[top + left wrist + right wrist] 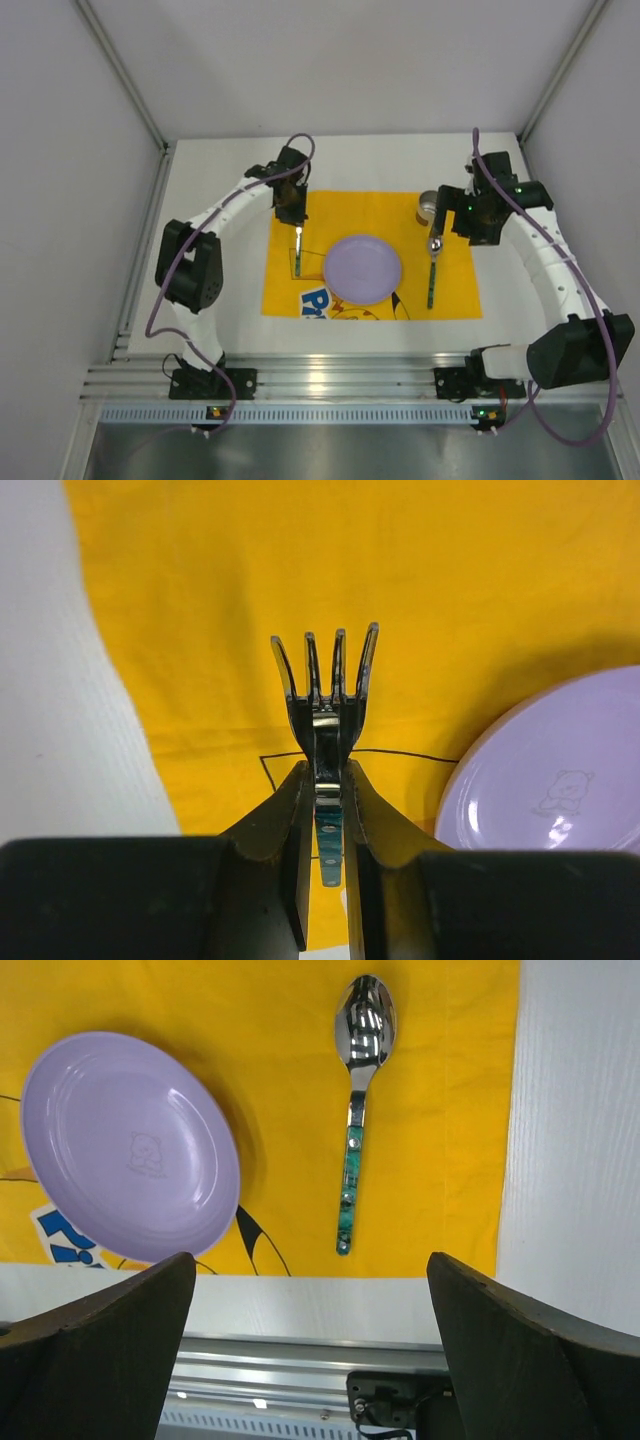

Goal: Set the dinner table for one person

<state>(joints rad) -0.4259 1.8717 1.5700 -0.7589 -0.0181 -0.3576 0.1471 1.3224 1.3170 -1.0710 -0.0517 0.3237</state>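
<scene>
Top view: the dinner table [220,170] is carrying a yellow cloth [340,215] w/ a purple plate [362,268] sitting centre, a fork [298,250] going in on its left and a spoon [433,268] lying on its right. That's the std one-person layout, cutlery flanking the plate. A small cup [430,205] is standing near the cloth's far right corner, just beside the right gripper [462,218]. Left wrist cam: the left gripper [325,775] is pinching the fork at its neck, jaws clamped just below the tines, holding it lined up alongside the plate. Can't tell if it's touching the cloth. Right wrist cam: the right gripper is hovering w/ fingers spread wide, nothing btwn them. The spoon is resting flat, bowl up, so it's prob. already placed. Next, I'd guess, it's letting go of the fork.
</scene>
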